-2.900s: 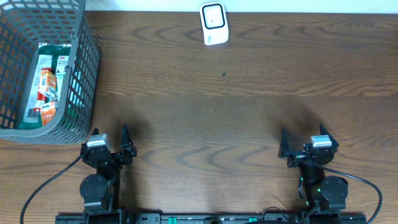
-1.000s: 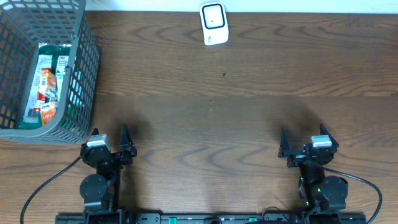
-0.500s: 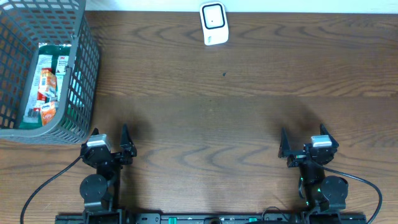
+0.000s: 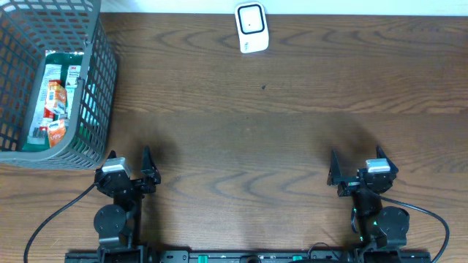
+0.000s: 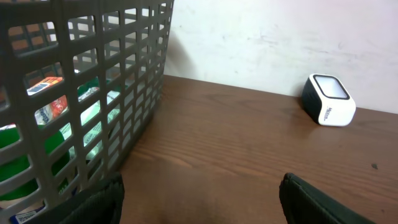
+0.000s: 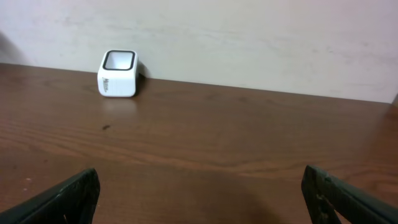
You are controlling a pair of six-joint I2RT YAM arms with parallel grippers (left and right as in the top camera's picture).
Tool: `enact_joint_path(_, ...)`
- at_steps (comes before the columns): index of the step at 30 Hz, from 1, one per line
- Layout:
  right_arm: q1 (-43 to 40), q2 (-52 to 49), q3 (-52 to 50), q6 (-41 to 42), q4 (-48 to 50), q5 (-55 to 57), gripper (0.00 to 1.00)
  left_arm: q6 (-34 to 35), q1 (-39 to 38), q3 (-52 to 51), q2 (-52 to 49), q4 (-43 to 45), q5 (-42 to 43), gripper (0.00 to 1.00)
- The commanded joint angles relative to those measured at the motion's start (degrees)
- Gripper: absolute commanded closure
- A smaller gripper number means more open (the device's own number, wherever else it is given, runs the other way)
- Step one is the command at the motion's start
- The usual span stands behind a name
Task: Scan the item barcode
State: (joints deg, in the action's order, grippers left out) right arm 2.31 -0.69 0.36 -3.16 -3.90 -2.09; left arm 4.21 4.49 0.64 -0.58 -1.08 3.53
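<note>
Packaged items (image 4: 55,102) with orange, white and green wrapping lie inside a grey mesh basket (image 4: 99,88) at the far left of the table; through the mesh the items (image 5: 53,115) also show in the left wrist view. No barcode can be made out on them. A white scanner (image 4: 251,28) with a dark window stands at the table's far edge, seen as the scanner (image 5: 328,99) and the scanner (image 6: 117,73) in the wrist views. My left gripper (image 4: 129,162) rests open near the front edge, just below the basket. My right gripper (image 4: 357,164) rests open at the front right. Both hold nothing.
The brown wooden table (image 4: 248,131) spreads between the grippers and the scanner. A pale wall (image 6: 249,37) rises behind the table's far edge. The basket wall (image 5: 112,81) stands close on the left of my left gripper.
</note>
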Motion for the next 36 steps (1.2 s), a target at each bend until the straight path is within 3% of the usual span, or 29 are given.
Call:
enact_joint_path(1, -0.8, 0.3, 0.0, -0.7, -0.2, 0.7, 0.01, -0.7, 0.4, -0.4, -0.1, -2.5, 2.0, 0.20)
enact_joint_path(4, -0.8, 0.3, 0.0, -3.1, 0.1, 2.9, 0.01, -0.7, 0.4, -0.3, -0.1, -1.8, 5.7, 0.20)
enact_joint_path(12, -0.8, 0.3, 0.0, 4.9, 2.5, -0.7, 0.01, -0.5, 0.4, 3.4, -0.1, -1.9, 16.8, 0.20)
enact_joint_path(17, -0.8, 0.3, 0.0, 5.0, 5.5, -9.0, 0.01, -0.3, 0.4, 10.4, -0.1, -6.6, 20.5, 0.20)
enact_joint_path(26, -0.8, 0.3, 5.2, 6.4, 4.2, -13.0, 0.01, -0.3, 0.4, 28.0, -4.9, -13.8, 20.5, 0.20)
enact_joint_path(31, -0.8, -1.4, 15.0, 6.3, -1.3, -10.2, 0.01, -0.4, 0.4, 41.1, -14.6, -19.5, 20.5, 0.20)
enact_joint_path(36, -0.8, -10.1, 29.7, 6.2, -8.8, -5.2, 0.01, -3.7, 0.4, 61.0, -29.2, -30.5, 19.5, 0.20)
